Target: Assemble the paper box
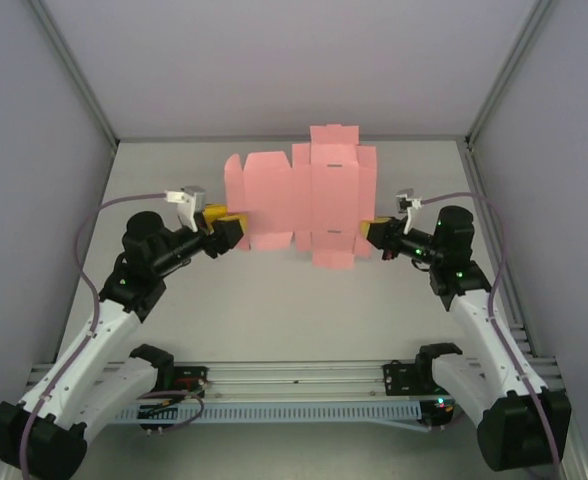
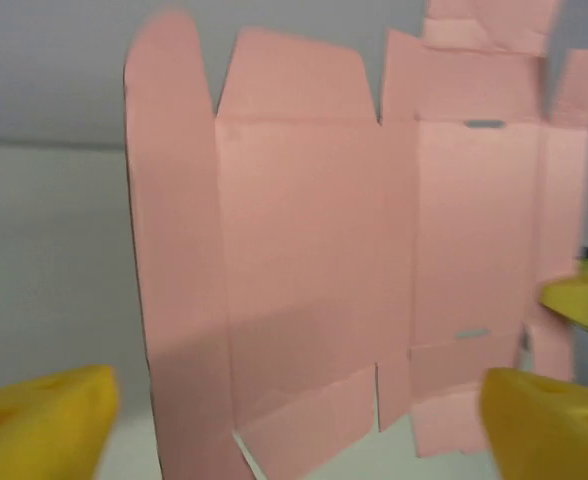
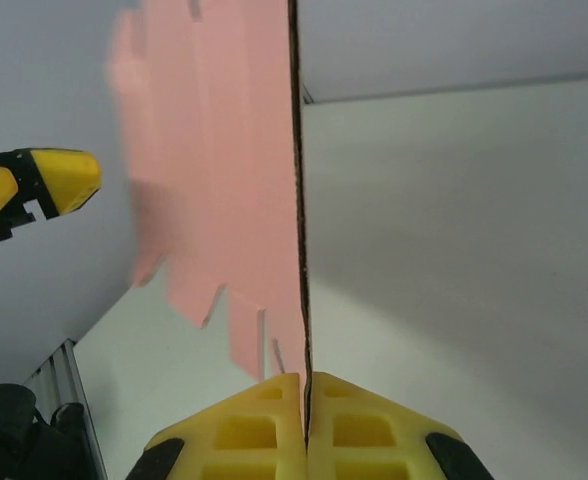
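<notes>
1. Though held upright above the table (image 1: 274, 310), looked barely begun: found the box (image 1: 309, 195) as a flat die-cut sheet, facing the arms, with no panel folded and no tab tucked.
2. Saw the right gripper (image 3: 304, 388) clamped on the sheet's right edge, pads pressed together with the card pinched between them.
3. Saw the left gripper (image 1: 226, 226) near the lower left edge, jaws wide, fingers (image 2: 44, 415) spread to either side and gripping nothing; could not tell from above whether touching the card.
4. Judged nearly everything left: creasing the panels, raising the walls, tucking flaps and tabs, closing the lid.
5. Noted a plain, matte, pale-grey table under the sheet, grey walls (image 1: 294, 60) on three sides, metal posts (image 1: 84, 90) in the far corners, and a slotted rail (image 1: 294, 372) along the near edge.
</notes>
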`<action>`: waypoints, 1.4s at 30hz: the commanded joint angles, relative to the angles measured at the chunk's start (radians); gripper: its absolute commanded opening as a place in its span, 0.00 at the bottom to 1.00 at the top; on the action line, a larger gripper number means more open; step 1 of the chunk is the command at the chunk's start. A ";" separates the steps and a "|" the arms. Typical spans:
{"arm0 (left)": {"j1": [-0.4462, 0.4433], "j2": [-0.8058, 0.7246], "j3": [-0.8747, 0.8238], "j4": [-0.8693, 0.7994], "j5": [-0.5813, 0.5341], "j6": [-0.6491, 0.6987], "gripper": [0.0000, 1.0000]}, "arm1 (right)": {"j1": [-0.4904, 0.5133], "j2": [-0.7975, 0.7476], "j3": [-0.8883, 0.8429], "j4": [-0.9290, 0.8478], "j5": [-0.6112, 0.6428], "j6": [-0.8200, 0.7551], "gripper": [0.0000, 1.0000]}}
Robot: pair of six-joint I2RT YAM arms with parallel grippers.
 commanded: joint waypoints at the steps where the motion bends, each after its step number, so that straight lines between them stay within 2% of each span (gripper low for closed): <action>1: 0.000 0.008 0.041 -0.209 -0.316 -0.033 1.00 | 0.065 0.088 -0.002 -0.110 0.071 -0.086 0.00; 2: 0.000 0.016 0.047 -0.241 -0.368 -0.040 1.00 | 0.092 0.124 -0.006 -0.123 0.083 -0.111 0.00; 4: 0.000 0.037 0.057 -0.272 -0.403 -0.043 1.00 | 0.153 0.186 0.007 -0.153 0.163 -0.144 0.00; 9: 0.001 0.105 0.065 -0.258 -0.368 -0.047 1.00 | 0.309 0.330 0.142 -0.335 0.513 -0.282 0.01; 12: -0.001 0.139 0.064 -0.227 -0.340 -0.047 1.00 | 0.379 0.379 0.215 -0.371 0.733 -0.354 0.04; 18: 0.000 0.204 0.069 -0.191 -0.286 -0.047 1.00 | 0.494 0.425 0.241 -0.254 1.096 -0.540 0.04; 22: -0.001 0.224 0.077 -0.177 -0.253 -0.047 1.00 | 0.590 0.470 0.215 -0.131 1.327 -0.706 0.08; 24: 0.000 0.221 0.077 -0.166 -0.239 -0.048 1.00 | 0.635 0.511 0.200 -0.063 1.431 -0.798 0.06; 27: 0.000 0.217 0.074 -0.160 -0.247 -0.051 0.99 | 0.688 0.573 0.179 0.031 1.527 -0.914 0.00; 32: 0.001 0.246 0.084 -0.161 -0.267 -0.053 1.00 | 0.740 0.608 0.119 0.285 1.600 -1.037 0.00; 36: 0.002 0.298 0.123 -0.149 -0.284 -0.049 1.00 | 0.765 0.583 0.057 0.436 1.558 -1.120 0.00; 42: 0.001 0.404 0.165 -0.072 -0.235 -0.021 1.00 | 0.790 0.587 0.024 0.531 1.565 -1.178 0.00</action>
